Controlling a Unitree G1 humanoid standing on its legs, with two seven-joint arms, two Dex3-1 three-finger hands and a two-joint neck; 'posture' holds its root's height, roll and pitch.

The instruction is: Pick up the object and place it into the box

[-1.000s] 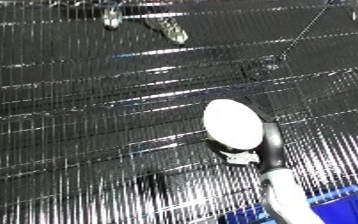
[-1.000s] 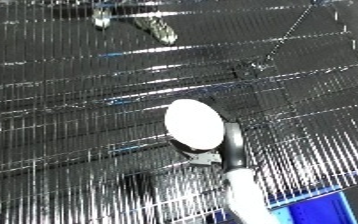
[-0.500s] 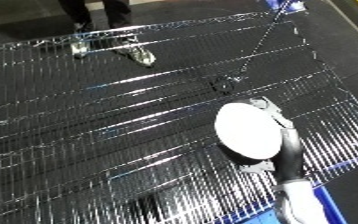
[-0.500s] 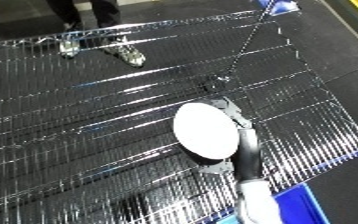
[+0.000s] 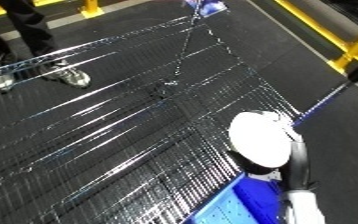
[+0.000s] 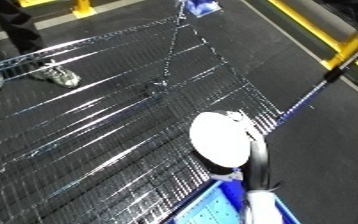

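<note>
A white, smooth, oval object (image 5: 258, 137) is held up above the wire mesh surface (image 5: 113, 130). My right hand (image 5: 296, 159) is shut on it, black fingers curled along its right side and under its lower end. The white forearm (image 5: 302, 208) rises from the bottom edge. Directly below the hand sits the blue bin (image 6: 213, 209), only its near corner and ribbed wall showing. The object hangs over the mesh edge, just above the bin's rim. My left hand shows in neither view.
Two sneakers stand beyond the mesh at upper left, on a person's feet. A yellow rail (image 5: 331, 35) runs along the dark floor at right. A small blue item (image 6: 202, 6) lies at the mesh's far corner.
The camera has swung right and the whole view has shifted. My right hand has carried the white object toward the mesh's right edge, and the blue bin now shows below it.
</note>
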